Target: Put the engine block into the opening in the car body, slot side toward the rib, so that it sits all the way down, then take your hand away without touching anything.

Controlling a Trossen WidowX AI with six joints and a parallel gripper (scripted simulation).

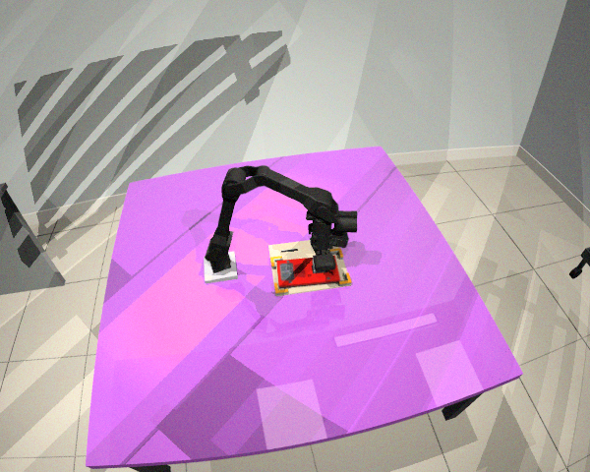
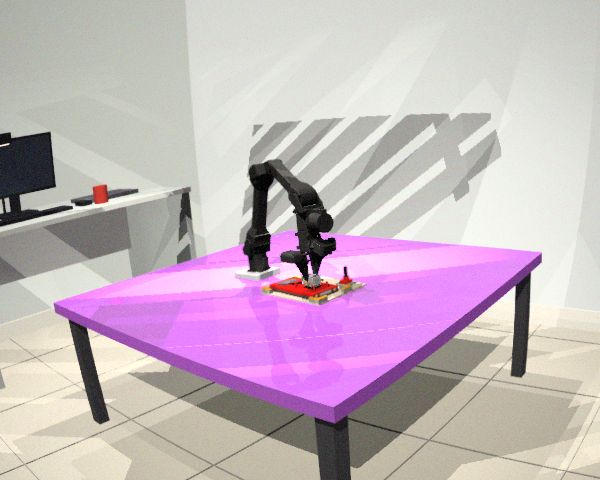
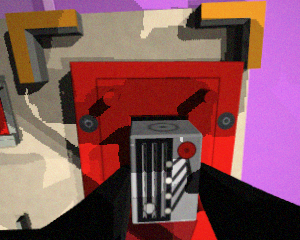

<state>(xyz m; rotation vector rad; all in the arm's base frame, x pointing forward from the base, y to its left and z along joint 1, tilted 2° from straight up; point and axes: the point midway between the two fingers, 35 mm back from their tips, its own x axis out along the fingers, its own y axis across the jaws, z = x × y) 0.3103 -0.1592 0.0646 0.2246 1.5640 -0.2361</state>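
Purple table [image 1: 183,324] [image 2: 290,335] [image 3: 277,100] — engine block [image 2: 311,280] [image 3: 165,172] between the pincer's [image 1: 324,263] [image 2: 311,277] [image 3: 165,187] fingers — gripped.

A square-cornered purple tabletop [image 1: 173,329] [image 2: 290,356] [image 3: 277,90] stood on dark legs over a tiled floor, streaked with lighter and darker bands. Directly on it lay a flat cream board [image 1: 295,249] [image 2: 354,291] [image 3: 155,42], its corners marked by orange brackets. Just beside the board, well inside the table's edges, a white base plate [image 1: 229,276] [image 2: 243,275] also rested on the purple surface.
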